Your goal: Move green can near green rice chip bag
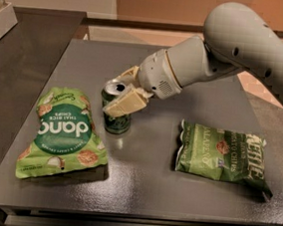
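Note:
The green can (116, 117) stands upright on the dark grey table (144, 185), just right of the green rice chip bag (62, 133), which lies flat at the table's left. My gripper (122, 90) reaches in from the right. Its cream fingers (127, 103) sit on either side of the can's top, one in front and one behind, now opening. The can's upper right side is hidden by the front finger.
A darker green potato chip bag (221, 155) lies flat at the table's right. My arm (222, 53) crosses above the table's right back part. A counter (16, 63) runs along the left, with a tray corner (0, 16) at its far left.

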